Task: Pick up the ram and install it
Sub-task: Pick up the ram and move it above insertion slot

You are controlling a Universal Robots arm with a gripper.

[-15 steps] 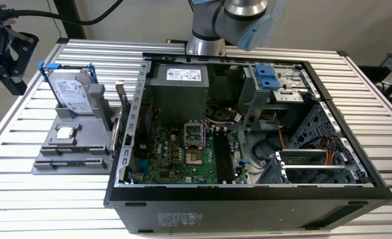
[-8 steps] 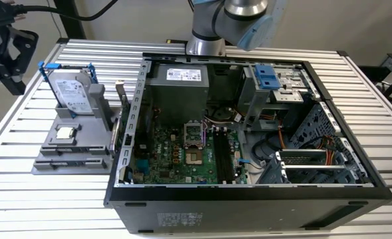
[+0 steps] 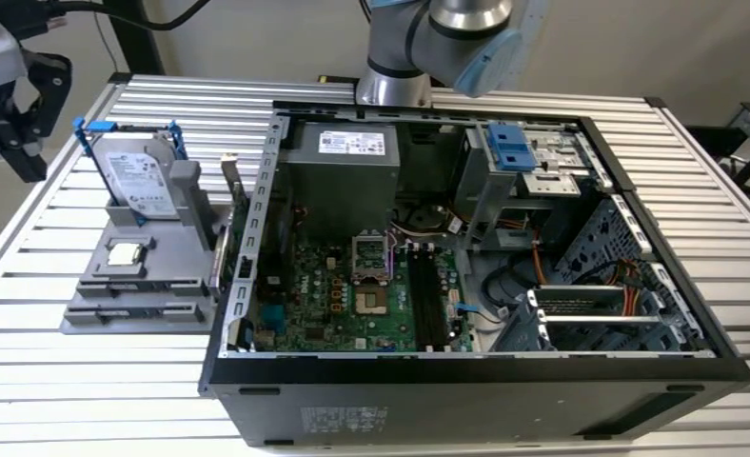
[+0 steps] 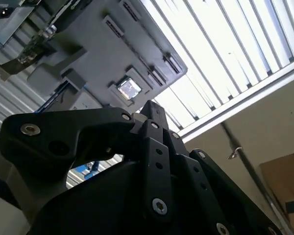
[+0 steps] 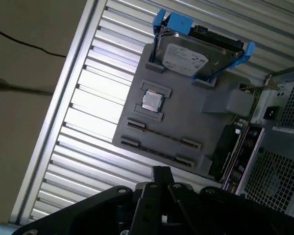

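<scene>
What looks like the ram [image 5: 224, 147], thin dark sticks, stands on edge in two slotted supports at one end of a gray holder [image 5: 181, 125]. Its detail is too small to be sure. The holder lies on a slatted metal counter [image 5: 103, 98], with an open computer case just beside it. At the other end of the holder a silver hard drive [image 5: 186, 56] with blue rails stands upright. A small square processor chip [image 5: 152, 101] sits in a recess near the holder's middle. The black pincer [image 5: 160, 171] hangs raised and well apart from the holder, its tips seemingly drawn together with nothing between them. Inside the case, the long black memory slots [image 3: 426, 295] on the motherboard [image 3: 330, 295] look vacant. By that reading the task is barely begun: the ram is neither grasped nor installed.
</scene>
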